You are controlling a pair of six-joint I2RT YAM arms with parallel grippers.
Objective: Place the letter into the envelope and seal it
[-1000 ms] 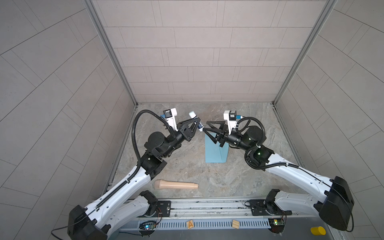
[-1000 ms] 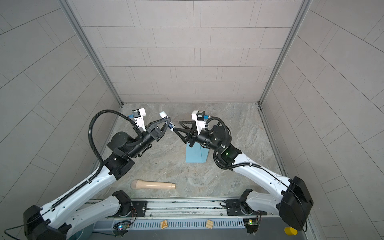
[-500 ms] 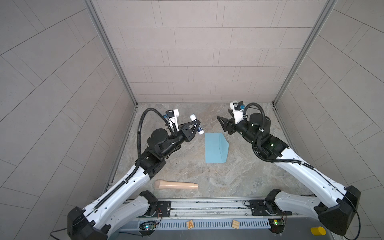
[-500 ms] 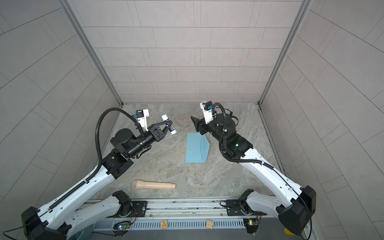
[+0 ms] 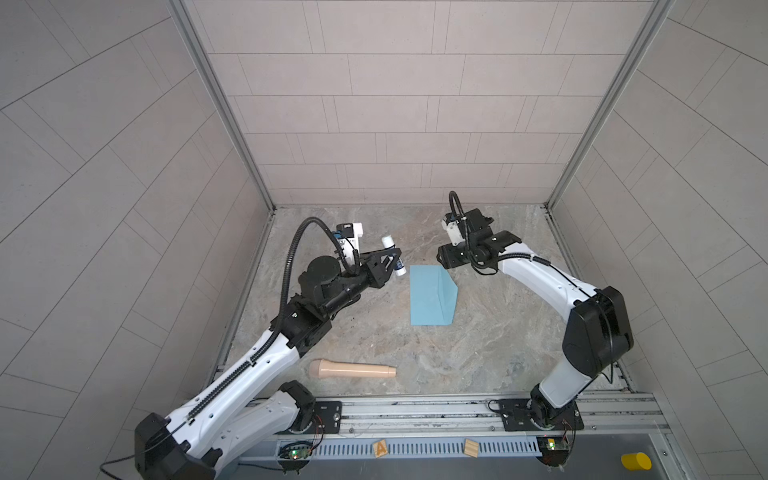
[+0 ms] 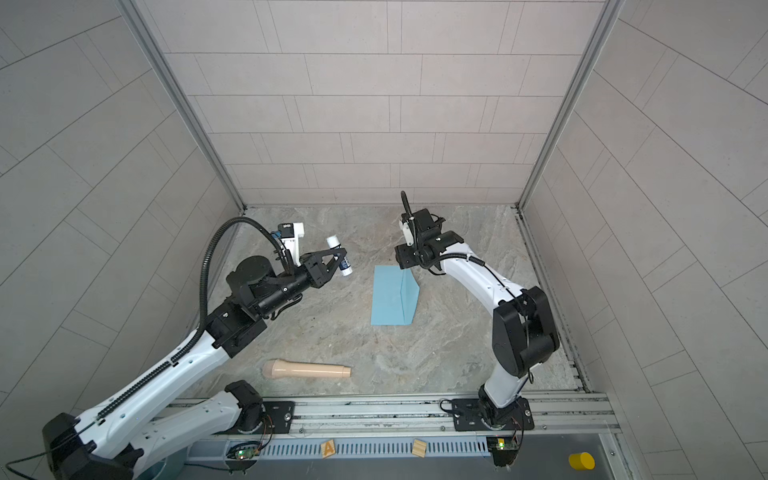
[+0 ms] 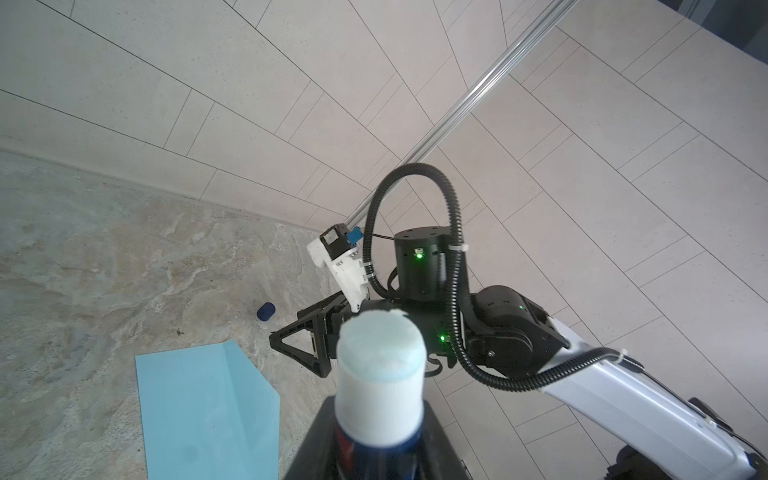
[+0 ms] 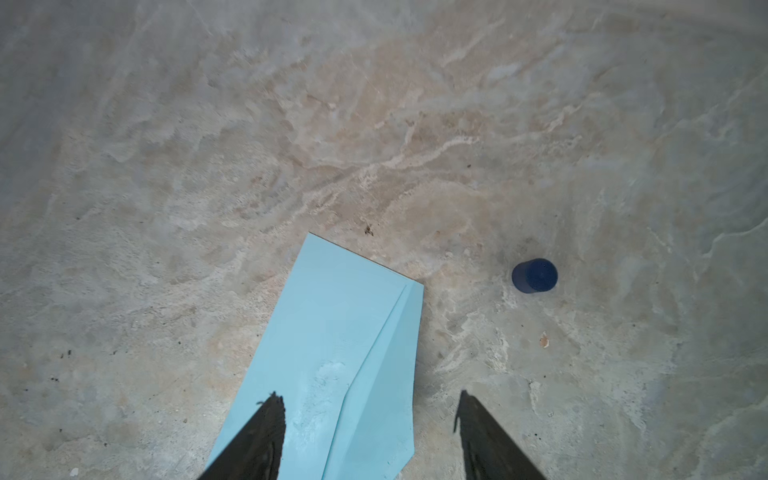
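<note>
While the left gripper (image 5: 395,261) hangs over the table (image 5: 478,353), its jaws stand narrow, clamped across a glue stick (image 6: 333,243) with a white tube and a dark blue label. The stick's uncapped end faces the left wrist camera, pale and rough on top. Envelope (image 5: 430,297): light blue, lying on the table near the middle in both top views, long axis running front to back, just right of the glue stick and not touching it. A crease runs down its length, and the pointed flap (image 8: 386,374) sits on the right-hand side of that crease. Cannot tell whether the flap lies flat or stands slightly lifted. A whitish smear (image 8: 328,374) marks the envelope body beside the flap's point. Right gripper (image 8: 370,397): pointing down over the envelope toward its far end, jaws well apart, nothing between them. In the right wrist view one fingertip (image 8: 270,419) overlaps the envelope body and its partner is over bare table past the flap edge; contact with the paper cannot be told. A dark blue cap (image 8: 535,275) lies on the table near the envelope's far end, apart from it. A beige handle-shaped cylinder (image 5: 352,369) lies on its side near the table's front edge, well apart from the envelope.
</note>
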